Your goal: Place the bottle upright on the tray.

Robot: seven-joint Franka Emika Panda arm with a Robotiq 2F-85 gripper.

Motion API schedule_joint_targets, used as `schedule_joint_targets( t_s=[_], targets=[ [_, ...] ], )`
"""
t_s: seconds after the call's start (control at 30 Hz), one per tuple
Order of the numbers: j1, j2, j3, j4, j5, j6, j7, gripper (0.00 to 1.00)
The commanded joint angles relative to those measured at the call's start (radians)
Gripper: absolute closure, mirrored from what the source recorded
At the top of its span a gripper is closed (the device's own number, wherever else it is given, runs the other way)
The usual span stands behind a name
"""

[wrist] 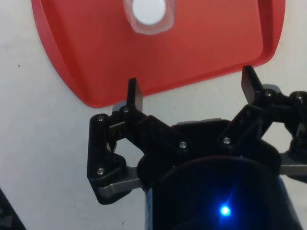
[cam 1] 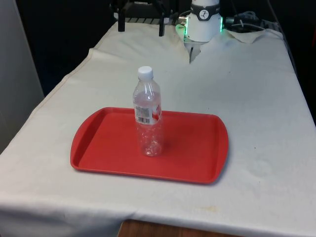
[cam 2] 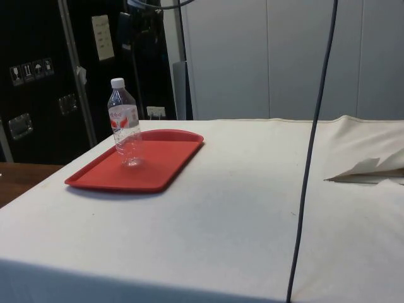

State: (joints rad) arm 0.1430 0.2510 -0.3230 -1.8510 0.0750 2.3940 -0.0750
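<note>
Bottle (cam 1: 147,113) stands upright on the tray (cam 1: 197,148), a little toward the front view's left of the tray's middle, its base flat on the red surface. It is clear plastic with a white cap (cam 1: 145,72) and a red-and-white label (cam 1: 148,112) around its upper half. The tray lies flat on the desk (cam 1: 256,98), on the white cloth, toward the near edge. In the side view the bottle (cam 2: 125,123) stands on the tray (cam 2: 164,165). In the wrist view the gripper (wrist: 191,91) hangs high above the tray (wrist: 96,57), fingers (wrist: 135,93) spread wide and holding nothing, with the cap (wrist: 148,10) seen from straight above.
</note>
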Motion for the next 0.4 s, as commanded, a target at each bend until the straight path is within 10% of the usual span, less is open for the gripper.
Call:
schedule_joint_targets(
  t_s=[0.0,0.37],
  targets=[
    [-0.003,-0.004,0.003,0.003,0.01,-0.017,-0.011,0.0],
    [0.0,-0.019,-0.002,0.011,0.0,-0.074,-0.028,0.0]
  ],
)
